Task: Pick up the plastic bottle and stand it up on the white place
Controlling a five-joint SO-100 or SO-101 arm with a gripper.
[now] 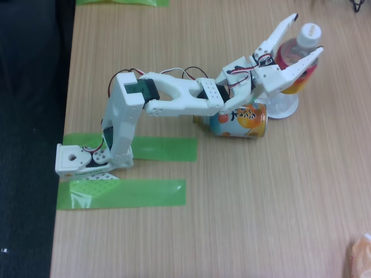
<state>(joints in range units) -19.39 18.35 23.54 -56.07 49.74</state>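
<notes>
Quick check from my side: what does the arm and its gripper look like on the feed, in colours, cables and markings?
In the fixed view the arm is white printed plastic with black servo blocks at the joints. Thin red and black cables loop over the elbow and wrist. The gripper has two long, tapered white fingers with small dark tips. The white base has a round hole and sits on green tape strips. No lettering is readable.

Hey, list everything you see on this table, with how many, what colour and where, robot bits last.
plastic bottle: one, clear with white cap and red-yellow label, upright at upper right on the dish
white place: one, white round dish, under the bottle
bottle-can: one, orange and blue, lying on its side below the arm
green tape strips: several, green, near the arm's base and at the top edge
table: one, light wood
arm: one, white, reaching right
gripper: one, white, open around the bottle's top
</notes>
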